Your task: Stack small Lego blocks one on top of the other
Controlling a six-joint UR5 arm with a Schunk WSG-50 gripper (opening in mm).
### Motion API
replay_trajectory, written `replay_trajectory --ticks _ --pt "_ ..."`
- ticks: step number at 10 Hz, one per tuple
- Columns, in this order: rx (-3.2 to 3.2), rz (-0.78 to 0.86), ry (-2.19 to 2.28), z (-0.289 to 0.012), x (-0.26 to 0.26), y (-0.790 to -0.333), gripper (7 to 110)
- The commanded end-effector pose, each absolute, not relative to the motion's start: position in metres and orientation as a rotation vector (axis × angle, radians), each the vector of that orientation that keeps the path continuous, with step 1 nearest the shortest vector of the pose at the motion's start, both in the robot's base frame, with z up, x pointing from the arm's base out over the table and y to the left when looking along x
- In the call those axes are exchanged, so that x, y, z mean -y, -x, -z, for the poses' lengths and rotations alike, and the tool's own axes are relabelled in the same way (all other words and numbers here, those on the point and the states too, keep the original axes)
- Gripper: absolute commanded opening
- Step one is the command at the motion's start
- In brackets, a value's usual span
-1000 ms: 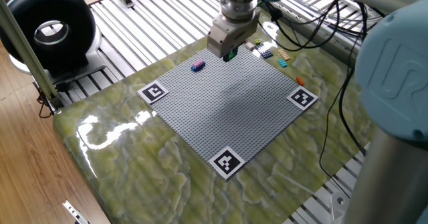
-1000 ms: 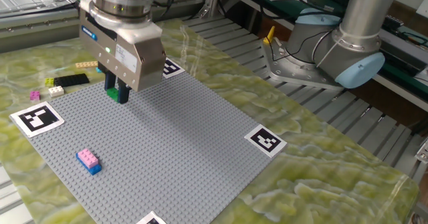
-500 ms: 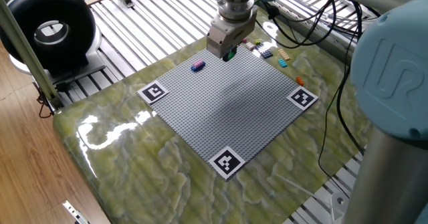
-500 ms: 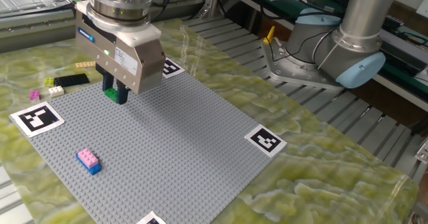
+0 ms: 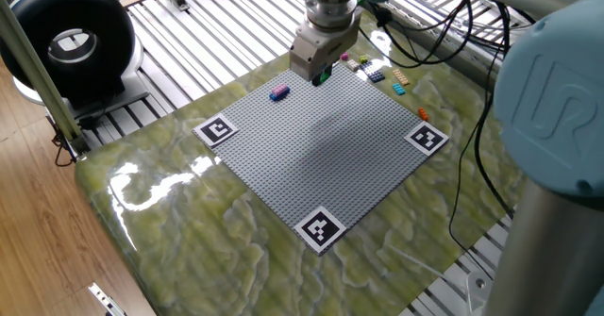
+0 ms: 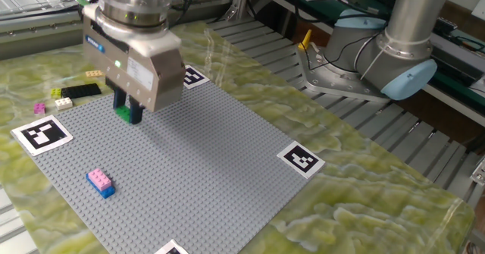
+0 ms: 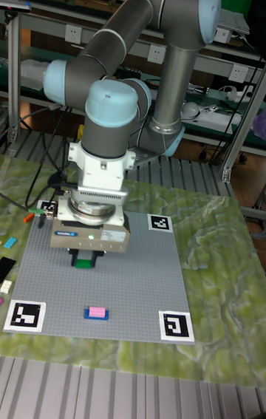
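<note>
The green Lego block [image 6: 123, 113] is pinched between the fingers of the gripper [image 6: 127, 111], hanging just above the grey baseplate [image 6: 197, 170]. Over the last second the gripper has slid a little to the left in the fixed views, carrying the block along, and it is still at about the same height above the studs. In my reading this is a carry in progress, with the drop-off still ahead.

The likely target, the pink block on a blue block [image 6: 100, 182], sits near the plate's edge, well apart from the gripper. In the tall fixed view that pair [image 7: 95, 312] lies in front of the gripper, with open studs between them. So one stack of two stands ready, and the green one has not joined it.

There's plenty of room across the middle of the plate. Loose spare blocks [image 5: 377, 71] cluster on the bench [image 5: 189, 222] beyond the far corner, just off the plate, and marker tags [image 6: 43, 133] sit at its corners. The wide gripper body is the thing to watch near that little stack.
</note>
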State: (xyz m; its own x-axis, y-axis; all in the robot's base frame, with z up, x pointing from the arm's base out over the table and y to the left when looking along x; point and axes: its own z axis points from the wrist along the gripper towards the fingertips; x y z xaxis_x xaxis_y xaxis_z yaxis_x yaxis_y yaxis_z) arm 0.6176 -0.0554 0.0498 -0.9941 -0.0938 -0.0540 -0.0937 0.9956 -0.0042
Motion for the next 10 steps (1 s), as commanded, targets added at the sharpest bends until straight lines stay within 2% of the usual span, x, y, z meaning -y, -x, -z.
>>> replay_trajectory --ticks 1,3,6,8,10 --pt "-3.079 -0.081 0.033 -0.031 0.009 -0.649 7" --pt "-2.99 0.032 0.024 -0.016 -0.005 -0.674 7" --pt "-3.002 0.054 0.073 -0.007 0.0 -0.689 7" --pt "-3.01 0.063 0.15 -0.011 0.014 -0.685 7" --pt "-3.023 0.043 0.172 -0.027 0.02 -0.677 7"
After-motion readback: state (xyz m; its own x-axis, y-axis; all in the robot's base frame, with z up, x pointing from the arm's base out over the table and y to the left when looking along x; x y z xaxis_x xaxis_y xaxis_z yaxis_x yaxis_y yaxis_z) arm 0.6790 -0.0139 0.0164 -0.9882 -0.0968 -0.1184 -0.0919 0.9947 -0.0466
